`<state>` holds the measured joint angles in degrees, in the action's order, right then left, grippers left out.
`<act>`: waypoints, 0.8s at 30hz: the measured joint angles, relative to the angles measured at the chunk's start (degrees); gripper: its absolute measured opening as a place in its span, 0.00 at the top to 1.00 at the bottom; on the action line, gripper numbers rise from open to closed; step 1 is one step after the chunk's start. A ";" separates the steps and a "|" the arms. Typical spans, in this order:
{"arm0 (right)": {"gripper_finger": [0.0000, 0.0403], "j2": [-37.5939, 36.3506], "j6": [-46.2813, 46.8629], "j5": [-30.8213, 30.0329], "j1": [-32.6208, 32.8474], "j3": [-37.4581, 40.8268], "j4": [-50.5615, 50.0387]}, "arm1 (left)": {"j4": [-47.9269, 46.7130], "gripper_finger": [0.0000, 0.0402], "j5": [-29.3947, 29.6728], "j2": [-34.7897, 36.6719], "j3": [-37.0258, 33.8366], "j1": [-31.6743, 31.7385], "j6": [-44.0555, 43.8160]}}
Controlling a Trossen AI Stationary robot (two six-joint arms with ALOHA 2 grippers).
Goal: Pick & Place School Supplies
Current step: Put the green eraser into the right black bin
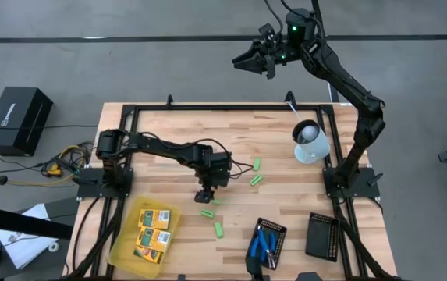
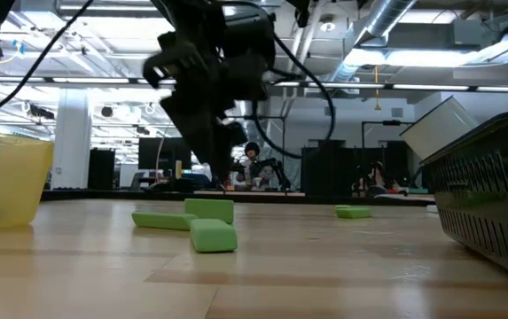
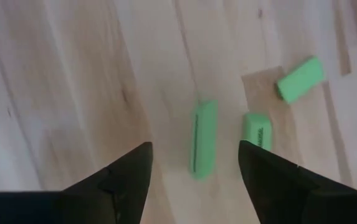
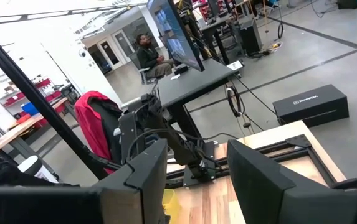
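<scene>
My left gripper [image 1: 204, 195] [image 3: 195, 147] hangs open over the middle of the table, fingers pointing down. A green oblong block [image 3: 203, 146] lies flat on the wood below the gap between the fingers. Two more green blocks [image 3: 257, 130] [image 3: 299, 78] lie close by, and others are scattered on the table [image 1: 256, 180] [image 1: 218, 229] [image 2: 211, 236]. The yellow-orange packs [image 1: 153, 230] lie in the translucent yellow tray [image 1: 123, 248]. The blue-handled tools [image 1: 264, 243] lie in a black ribbed tray [image 1: 278, 230]. My right gripper [image 1: 245, 62] [image 4: 197, 155] is open, raised beyond the table's far edge.
A second black ribbed tray [image 1: 322, 234] sits near the table's near right corner. A pale translucent container [image 1: 310, 142] stands by the right arm's base. The black frame rails [image 1: 207, 108] run along the table's edges. People sit at desks in the room behind [image 4: 147, 53].
</scene>
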<state>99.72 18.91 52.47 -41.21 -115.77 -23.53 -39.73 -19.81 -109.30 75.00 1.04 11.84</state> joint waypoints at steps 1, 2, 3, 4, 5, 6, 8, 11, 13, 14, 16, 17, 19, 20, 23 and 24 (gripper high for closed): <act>0.61 0.00 -0.01 0.01 0.00 0.00 0.01 | -0.73 0.43 -0.05 -0.32 -0.02 0.00 -0.47; 0.61 0.00 -0.02 0.02 0.00 0.01 0.00 | -0.21 0.43 -0.12 -0.56 -0.02 -0.06 -1.19; 0.61 0.00 0.01 0.03 0.00 0.01 0.00 | 0.40 0.44 -0.15 -0.83 -0.02 -0.16 -1.70; 0.61 0.00 -0.01 0.05 0.00 0.00 0.02 | 0.39 0.44 -0.19 -1.21 -0.01 -0.33 -2.15; 0.61 0.00 -0.11 0.07 -0.02 0.00 -0.02 | 0.51 0.45 -0.27 -1.49 0.00 -0.47 -2.76; 0.61 0.00 -0.29 0.11 -0.02 0.00 -0.11 | 0.46 0.45 -0.54 -1.66 -0.08 -0.66 -3.15; 0.61 0.00 -0.46 0.15 -0.03 0.00 -0.13 | 1.20 0.46 -1.12 -2.07 -0.04 -1.17 -3.40; 0.61 0.00 -0.91 0.17 -0.04 0.00 -0.15 | 2.08 0.46 -1.30 -2.22 -0.04 -1.91 -4.25; 0.61 0.00 -0.91 0.17 -0.04 0.00 -0.15 | 2.57 0.47 -1.30 -2.24 -0.04 -2.24 -4.46; 0.61 0.00 -0.93 0.17 -0.04 0.00 -0.14 | 2.64 0.47 -1.30 -2.25 -0.04 -2.28 -4.49; 0.61 0.00 -0.93 0.17 -0.07 0.00 -0.12 | 2.64 0.47 -1.30 -2.27 -0.05 -2.27 -4.49; 0.61 0.00 -0.95 0.17 -0.07 0.00 -0.11 | 2.91 0.47 -1.28 -2.27 -0.17 -2.27 -4.47; 0.61 0.00 -1.11 0.17 -0.07 0.00 -0.10 | 3.34 0.47 -1.27 -2.27 -0.70 -2.14 -4.49; 0.61 0.00 -1.33 0.17 -0.07 0.00 -0.11 | 3.29 0.47 -1.26 -2.27 -0.93 -2.09 -4.49; 0.61 0.00 -1.52 0.18 -0.07 0.00 -0.08 | 4.11 0.47 -1.26 -2.29 -1.54 -2.08 -4.66; 0.61 0.00 -1.52 0.17 -0.07 0.00 -0.08 | 4.31 0.47 -1.25 -2.29 -1.73 -2.08 -4.66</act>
<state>99.72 17.39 52.64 -41.28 -115.77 -23.61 -35.43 -21.06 -111.59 73.27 -1.04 7.18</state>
